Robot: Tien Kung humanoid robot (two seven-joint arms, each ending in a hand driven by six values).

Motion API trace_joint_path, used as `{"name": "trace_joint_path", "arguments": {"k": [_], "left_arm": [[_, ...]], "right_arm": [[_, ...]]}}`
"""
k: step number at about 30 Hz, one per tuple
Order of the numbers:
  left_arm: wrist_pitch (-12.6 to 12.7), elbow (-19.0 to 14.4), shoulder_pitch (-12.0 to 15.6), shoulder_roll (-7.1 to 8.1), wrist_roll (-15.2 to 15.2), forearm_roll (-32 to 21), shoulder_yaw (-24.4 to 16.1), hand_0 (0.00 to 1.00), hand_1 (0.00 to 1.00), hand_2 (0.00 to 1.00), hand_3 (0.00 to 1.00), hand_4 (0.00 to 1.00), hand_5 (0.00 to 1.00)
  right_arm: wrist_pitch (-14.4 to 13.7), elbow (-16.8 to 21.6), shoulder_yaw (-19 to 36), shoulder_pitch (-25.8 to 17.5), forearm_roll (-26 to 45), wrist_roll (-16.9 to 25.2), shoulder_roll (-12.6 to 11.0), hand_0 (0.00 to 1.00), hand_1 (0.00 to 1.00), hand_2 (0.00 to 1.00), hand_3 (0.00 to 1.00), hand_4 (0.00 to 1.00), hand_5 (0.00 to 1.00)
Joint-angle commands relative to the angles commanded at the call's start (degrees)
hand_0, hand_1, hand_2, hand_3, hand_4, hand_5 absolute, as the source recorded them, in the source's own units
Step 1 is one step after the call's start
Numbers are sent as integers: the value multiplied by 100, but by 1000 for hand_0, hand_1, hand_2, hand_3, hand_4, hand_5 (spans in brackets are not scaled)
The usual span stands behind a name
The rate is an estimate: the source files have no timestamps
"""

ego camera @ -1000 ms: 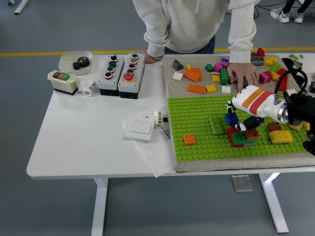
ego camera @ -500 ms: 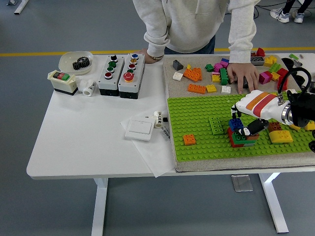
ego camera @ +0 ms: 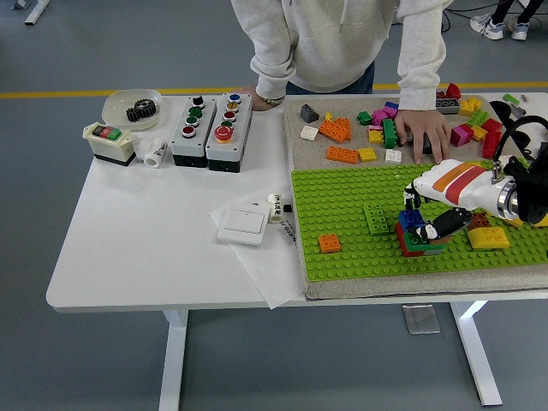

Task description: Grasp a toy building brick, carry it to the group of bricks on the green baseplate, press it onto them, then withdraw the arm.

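Observation:
My right hand [ego camera: 425,214] reaches in from the right over the green baseplate [ego camera: 342,210]. Its fingers are shut on a blue brick [ego camera: 412,219] that rests on top of the stacked group of green, red and brown bricks [ego camera: 419,241]. A green brick [ego camera: 377,219] and an orange brick [ego camera: 330,243] stand alone on the baseplate. A yellow and brown brick stack [ego camera: 485,234] sits at the right. My left arm is out of view.
A person stands at the far side, one hand [ego camera: 421,131] resting on loose bricks [ego camera: 360,137] behind the baseplate. Button boxes [ego camera: 211,128], a bowl with a gear [ego camera: 133,107] and a white switch [ego camera: 244,224] lie on the left of the table.
My right hand moved right with the blue brick, bringing it from above the baseplate onto the top of the brick group.

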Motion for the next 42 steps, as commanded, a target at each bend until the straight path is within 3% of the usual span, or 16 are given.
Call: {"name": "trace_joint_path", "arguments": {"k": [42], "left_arm": [[-3,-7,-70,-6,-8,-38,36,774,744,736,600,675,589]], "right_arm": [[-407,-204,-456,89,-536,228,0,487,532,576,522,745,501]]}}
